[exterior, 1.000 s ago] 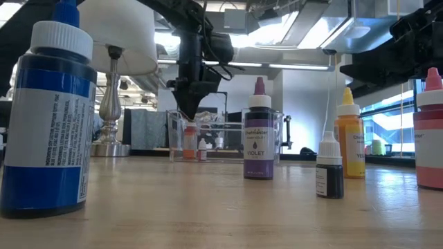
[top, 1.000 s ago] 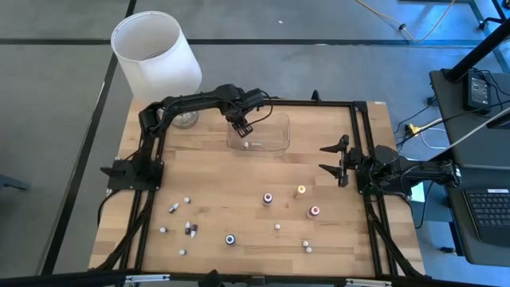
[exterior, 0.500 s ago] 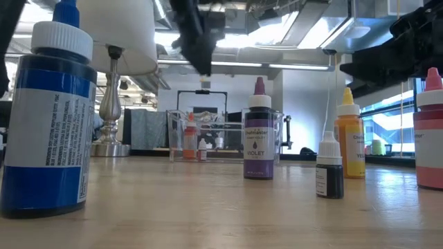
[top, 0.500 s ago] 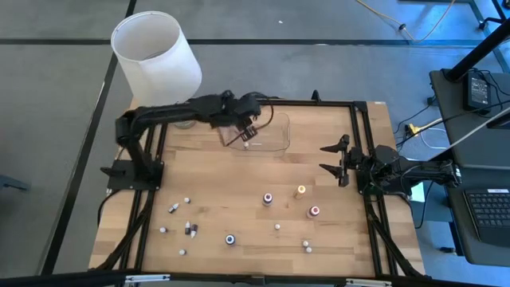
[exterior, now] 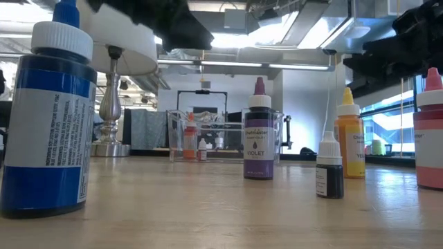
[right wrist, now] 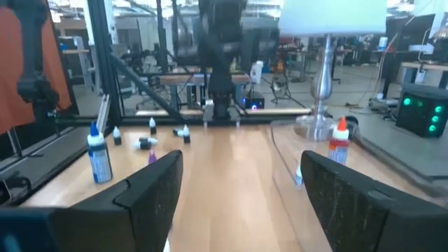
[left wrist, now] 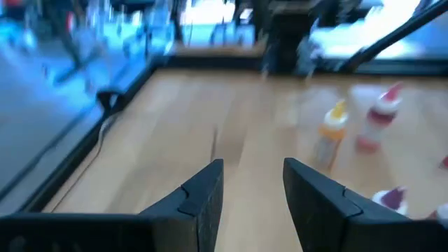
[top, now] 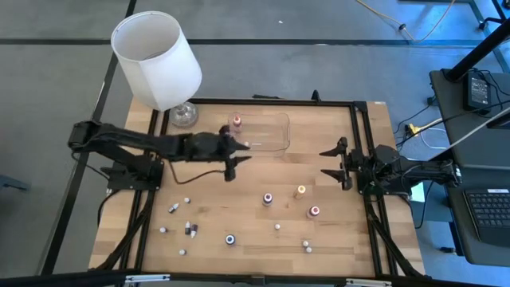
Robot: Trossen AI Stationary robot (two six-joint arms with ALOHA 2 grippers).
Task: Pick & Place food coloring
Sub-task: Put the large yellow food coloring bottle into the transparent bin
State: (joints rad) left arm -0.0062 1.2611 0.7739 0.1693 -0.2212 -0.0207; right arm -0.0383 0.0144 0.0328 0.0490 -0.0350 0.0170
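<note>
Plastic food coloring (top: 268, 198) bottles look light and tippy, so I'd pinch the body; left gripper (top: 230, 165) empty and parted, right gripper (top: 333, 161) wide apart.

Overhead, table-level and two wrist views share the table (top: 239, 199).

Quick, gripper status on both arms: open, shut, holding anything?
Left gripper: open, nothing between its fingers, above the table just in front of the clear tray.
Right gripper: open wide, empty, waiting at the table's right edge.
</note>
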